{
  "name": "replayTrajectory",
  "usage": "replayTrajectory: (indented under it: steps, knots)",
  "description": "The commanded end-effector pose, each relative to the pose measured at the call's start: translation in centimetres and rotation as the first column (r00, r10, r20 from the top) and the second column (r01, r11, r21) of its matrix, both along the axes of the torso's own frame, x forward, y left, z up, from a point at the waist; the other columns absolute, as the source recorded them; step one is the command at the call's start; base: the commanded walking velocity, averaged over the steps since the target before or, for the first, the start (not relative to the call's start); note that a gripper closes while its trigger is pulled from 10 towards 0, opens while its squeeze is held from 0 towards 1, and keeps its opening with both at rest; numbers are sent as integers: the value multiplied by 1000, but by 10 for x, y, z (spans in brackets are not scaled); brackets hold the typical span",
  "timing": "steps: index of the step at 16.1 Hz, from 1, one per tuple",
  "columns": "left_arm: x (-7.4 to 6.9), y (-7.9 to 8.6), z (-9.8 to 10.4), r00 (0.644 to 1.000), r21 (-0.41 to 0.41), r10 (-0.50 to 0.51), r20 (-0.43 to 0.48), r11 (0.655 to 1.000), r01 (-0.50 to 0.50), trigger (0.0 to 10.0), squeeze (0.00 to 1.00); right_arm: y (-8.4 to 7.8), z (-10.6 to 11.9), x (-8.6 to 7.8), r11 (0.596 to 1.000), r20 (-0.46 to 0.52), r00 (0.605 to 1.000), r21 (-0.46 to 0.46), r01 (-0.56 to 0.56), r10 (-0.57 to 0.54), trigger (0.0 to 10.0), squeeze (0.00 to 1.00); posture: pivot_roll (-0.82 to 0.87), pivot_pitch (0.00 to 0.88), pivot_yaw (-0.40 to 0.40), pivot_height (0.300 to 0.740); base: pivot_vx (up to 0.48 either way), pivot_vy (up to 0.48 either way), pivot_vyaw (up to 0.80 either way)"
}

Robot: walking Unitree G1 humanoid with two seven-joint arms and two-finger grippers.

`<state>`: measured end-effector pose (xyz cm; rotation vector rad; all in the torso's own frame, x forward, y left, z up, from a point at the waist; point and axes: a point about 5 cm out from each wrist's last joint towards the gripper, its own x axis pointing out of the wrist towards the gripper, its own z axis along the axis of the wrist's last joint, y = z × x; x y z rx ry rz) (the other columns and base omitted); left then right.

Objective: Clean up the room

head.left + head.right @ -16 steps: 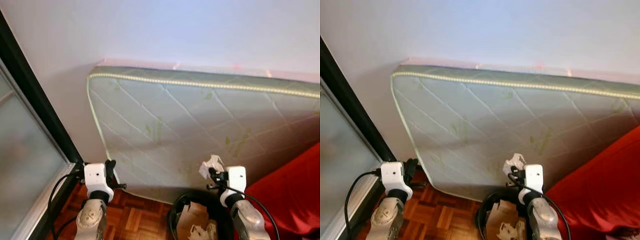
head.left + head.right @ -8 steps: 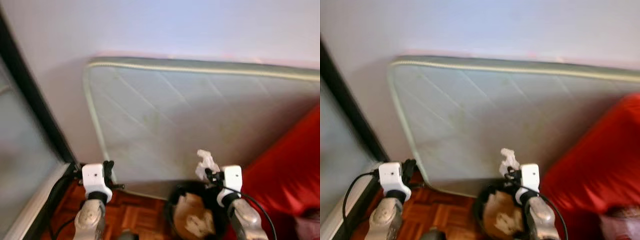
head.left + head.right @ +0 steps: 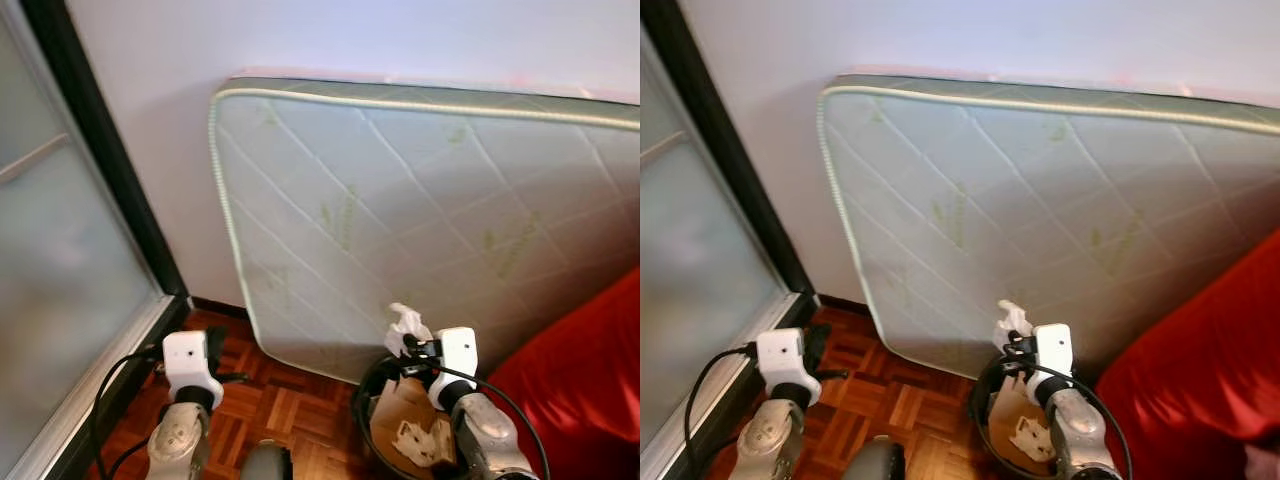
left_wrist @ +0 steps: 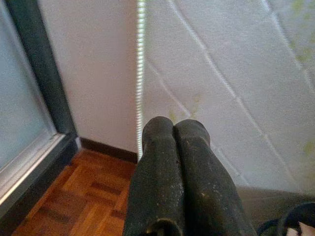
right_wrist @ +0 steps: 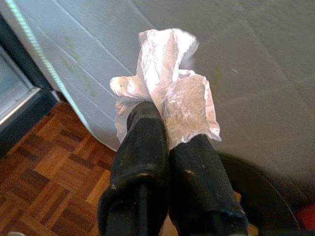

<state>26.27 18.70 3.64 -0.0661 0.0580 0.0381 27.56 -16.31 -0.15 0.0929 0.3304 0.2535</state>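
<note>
Above the far rim of the bin (image 3: 368,385), the right gripper (image 3: 408,335) pinches a crumpled tissue (image 5: 165,93); the bin's opening lies just below.

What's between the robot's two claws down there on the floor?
Bare wooden floor, seen in the head views. The left tool is shut and empty; the right tool grips crumpled paper over the bin.

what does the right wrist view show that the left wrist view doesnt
Right wrist view: the right gripper shut on a crumpled white paper, above the black bin.

Left wrist view: the left gripper shut and holding nothing, the frosted glass door with its dark frame, and the white wall.

Both: the quilted mattress leaning upright and the parquet floor.
</note>
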Motion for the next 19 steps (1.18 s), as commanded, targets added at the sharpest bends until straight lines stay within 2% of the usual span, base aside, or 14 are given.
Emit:
replayTrajectory:
  steps: [1,6,11,19]
  knots:
    - [0,1,3,1000,-1,1,8,1000,-1,10000,0,2,-1,1,1000,-16,1000,0,-4,4,10000,0,73,0,-10,656,0,0,0]
    - [1,1,1,1000,-4,-3,-3,1000,3,10000,0,-4,-9,-1,996,-89,992,-27,84,-86,10000,0,76,0,-9,656,0,0,0]
    - [1,1,2,1000,-2,-4,-3,1000,4,10000,0,-22,-13,0,957,-150,947,8,289,-285,10000,0,84,0,-6,643,0,0,0]
    - [1,2,2,1000,0,-4,-6,1000,4,10000,0,-17,-10,4,963,-153,953,18,268,-262,10000,0,89,0,-5,643,0,0,0]
